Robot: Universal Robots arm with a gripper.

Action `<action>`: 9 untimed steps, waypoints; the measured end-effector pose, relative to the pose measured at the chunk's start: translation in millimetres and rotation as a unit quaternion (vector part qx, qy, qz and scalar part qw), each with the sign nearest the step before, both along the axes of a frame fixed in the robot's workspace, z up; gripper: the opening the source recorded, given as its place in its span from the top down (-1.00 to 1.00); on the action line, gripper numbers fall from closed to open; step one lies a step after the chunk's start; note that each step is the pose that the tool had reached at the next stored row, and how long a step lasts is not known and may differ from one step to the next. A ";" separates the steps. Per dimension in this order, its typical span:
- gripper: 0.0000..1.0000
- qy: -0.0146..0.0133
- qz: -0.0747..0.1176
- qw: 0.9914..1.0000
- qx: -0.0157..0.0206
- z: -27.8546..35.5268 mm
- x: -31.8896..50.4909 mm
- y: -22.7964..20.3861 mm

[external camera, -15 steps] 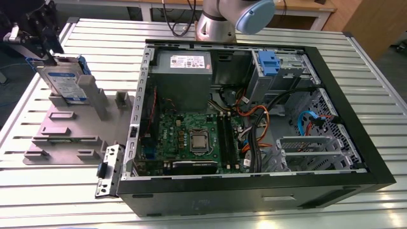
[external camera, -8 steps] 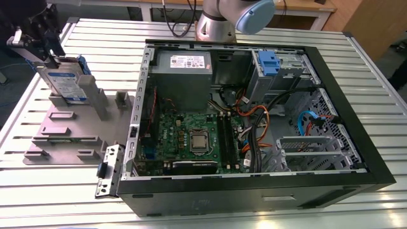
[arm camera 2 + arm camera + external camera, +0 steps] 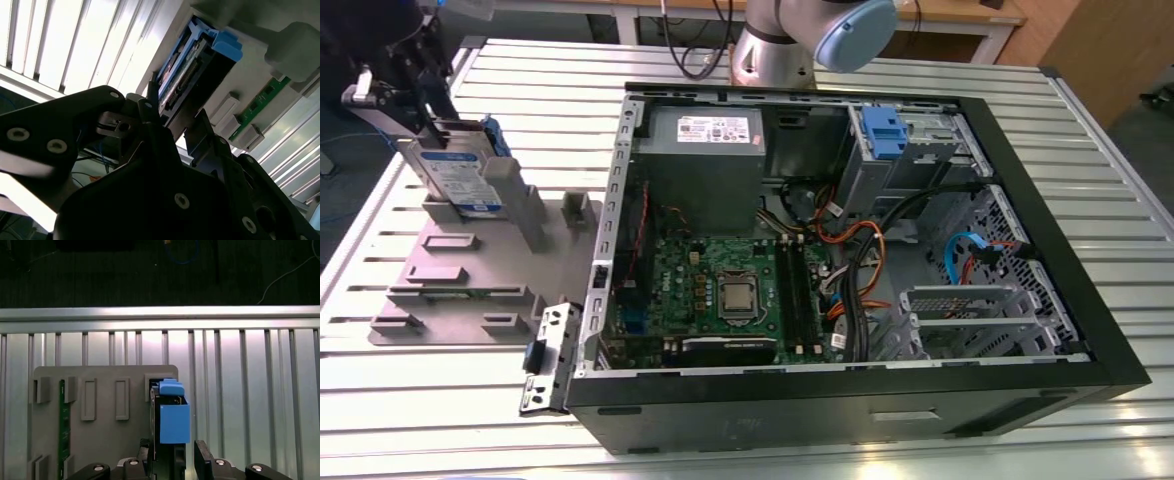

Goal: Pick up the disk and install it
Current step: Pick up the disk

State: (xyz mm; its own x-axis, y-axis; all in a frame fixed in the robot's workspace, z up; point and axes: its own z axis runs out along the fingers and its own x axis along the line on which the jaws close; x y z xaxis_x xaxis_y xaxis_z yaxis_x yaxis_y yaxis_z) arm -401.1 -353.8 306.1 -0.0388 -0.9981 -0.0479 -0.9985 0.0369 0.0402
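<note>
One tool point(image 3: 427, 118) hangs at the exterior view's left over the upright disk point(image 3: 460, 170) slotted in a grey fixture point(image 3: 454, 300) on the worktop point(image 3: 454, 420); second wrist view, jaws astride the disk point(image 3: 190, 55); first wrist view, jaws parted, a gap beside the disk point(image 3: 175, 422).

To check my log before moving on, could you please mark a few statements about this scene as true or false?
1. The disk stands upright in the grey fixture. True.
2. The computer case is closed. False: it lies open, its motherboard showing.
3. The pincer is at the disk. True.
4. The fixture lies to the exterior view's right of the case. False: it lies to its left.
</note>
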 end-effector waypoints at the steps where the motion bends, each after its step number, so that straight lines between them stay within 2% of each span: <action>1: 0.05 0.000 0.001 1.000 0.000 -0.8 0.0 0.0; 9: 0.05 0.000 0.002 1.000 0.000 -3.1 0.6 0.1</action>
